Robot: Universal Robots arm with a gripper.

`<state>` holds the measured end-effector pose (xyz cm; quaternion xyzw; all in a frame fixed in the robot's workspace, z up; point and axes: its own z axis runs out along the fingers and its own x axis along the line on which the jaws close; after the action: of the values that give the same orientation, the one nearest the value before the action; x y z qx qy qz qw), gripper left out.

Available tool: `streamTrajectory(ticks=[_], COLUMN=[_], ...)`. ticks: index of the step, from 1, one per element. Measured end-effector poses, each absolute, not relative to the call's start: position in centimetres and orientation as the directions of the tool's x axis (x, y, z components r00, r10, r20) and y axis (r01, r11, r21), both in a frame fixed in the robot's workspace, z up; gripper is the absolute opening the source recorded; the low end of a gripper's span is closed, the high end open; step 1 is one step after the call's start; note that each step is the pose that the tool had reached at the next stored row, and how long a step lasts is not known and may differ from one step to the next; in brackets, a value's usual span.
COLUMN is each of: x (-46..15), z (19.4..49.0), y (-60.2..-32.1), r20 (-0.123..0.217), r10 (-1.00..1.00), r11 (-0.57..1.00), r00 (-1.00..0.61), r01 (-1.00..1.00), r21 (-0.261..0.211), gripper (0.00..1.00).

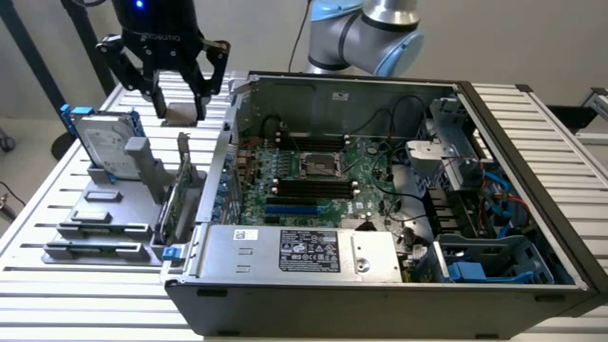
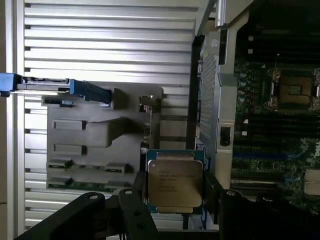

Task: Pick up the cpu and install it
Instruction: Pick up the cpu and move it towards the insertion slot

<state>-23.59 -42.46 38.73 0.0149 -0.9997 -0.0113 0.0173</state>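
Note:
My gripper (image 1: 179, 105) hangs above the back of the grey parts holder (image 1: 107, 229), outside the open computer case at the exterior view's left. It is shut on the cpu (image 1: 181, 112), a small square chip with a silvery metal top, held by its two side edges. In the wrist view the cpu (image 2: 175, 184) sits flat between the two dark fingers (image 2: 138, 192), its printed lid facing the camera. The dark square socket (image 1: 321, 165) lies uncovered in the middle of the motherboard, well to the exterior view's right of the gripper; the wrist view shows the socket (image 2: 294, 92) too.
A silver hard drive with blue brackets (image 1: 107, 142) stands upright on the holder just below the gripper. The case's metal side wall (image 1: 228, 142) rises between holder and motherboard. Memory slots (image 1: 314, 187), black cables (image 1: 394, 178) and a power supply (image 1: 304, 249) surround the socket.

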Motion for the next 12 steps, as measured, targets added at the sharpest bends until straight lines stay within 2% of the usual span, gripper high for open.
streamTrajectory(ticks=[12], x=[-18.1], z=[39.1], y=[-42.3], r20=[0.034], r10=[-0.03], r11=[0.999], r00=[-0.999], r01=[-0.029], r21=[0.024], gripper=[0.55])
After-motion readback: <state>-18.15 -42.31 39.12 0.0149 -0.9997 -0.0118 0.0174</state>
